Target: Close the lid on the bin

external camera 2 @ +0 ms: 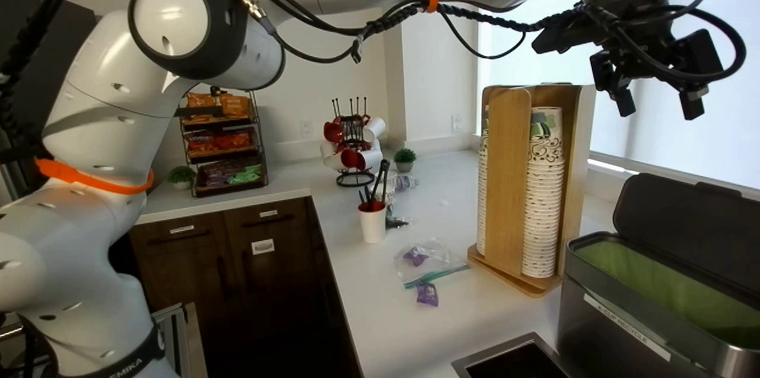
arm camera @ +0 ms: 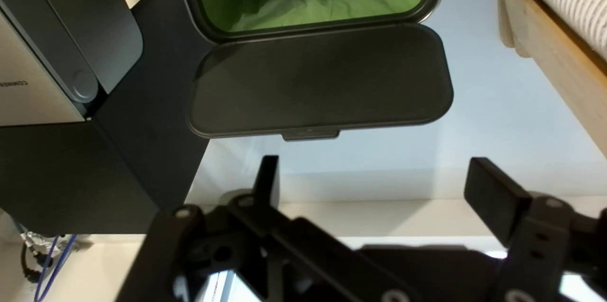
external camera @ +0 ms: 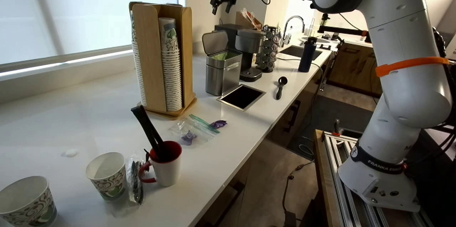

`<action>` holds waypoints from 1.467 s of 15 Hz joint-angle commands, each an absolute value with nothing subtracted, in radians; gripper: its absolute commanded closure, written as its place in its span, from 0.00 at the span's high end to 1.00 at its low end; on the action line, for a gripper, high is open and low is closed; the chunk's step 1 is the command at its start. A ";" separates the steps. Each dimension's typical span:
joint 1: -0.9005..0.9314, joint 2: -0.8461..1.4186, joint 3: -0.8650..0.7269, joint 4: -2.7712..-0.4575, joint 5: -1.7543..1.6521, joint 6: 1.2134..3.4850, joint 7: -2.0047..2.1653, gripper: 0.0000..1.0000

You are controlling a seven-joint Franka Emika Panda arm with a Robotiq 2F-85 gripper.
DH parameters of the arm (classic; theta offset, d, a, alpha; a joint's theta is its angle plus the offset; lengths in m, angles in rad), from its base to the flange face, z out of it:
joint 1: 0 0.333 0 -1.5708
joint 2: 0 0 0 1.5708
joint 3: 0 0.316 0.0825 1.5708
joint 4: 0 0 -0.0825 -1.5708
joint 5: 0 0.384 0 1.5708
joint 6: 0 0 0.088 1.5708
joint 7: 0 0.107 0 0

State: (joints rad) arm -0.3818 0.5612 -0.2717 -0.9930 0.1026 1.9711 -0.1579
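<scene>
While the tool (arm camera: 374, 174) hangs spread, pinching nothing, the lid (arm camera: 322, 81) stands tipped back, just above centre in the wrist view, hinged to the bin (external camera: 228, 77). It should swing lightly (stiff, perhaps slick); I'd push from behind, near the tab (arm camera: 310, 135).

Robotiq gripper (external camera 2: 659, 106) hanging high over white countertop (arm camera: 479, 84), fingers (arm camera: 268, 181) spread apart, free air lying between. Raised lid (arm camera: 322, 79) leaning back, walling off rear of K-cup recycle bin (external camera: 222, 77). Coffee maker (external camera: 251, 43) standing near lid, crowding one flank. Wooden paper-cup holder (external camera: 146, 59) rising tall on opposite flank, strip of countertop leaving gap between it and lid. Another gap running behind lid to pale ledge (arm camera: 379, 219). Free air reaching down to green liner (arm camera: 332, 1).
</scene>
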 commanded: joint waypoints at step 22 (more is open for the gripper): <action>-0.516 0.832 -0.163 -0.647 0.130 1.777 -0.471 1.00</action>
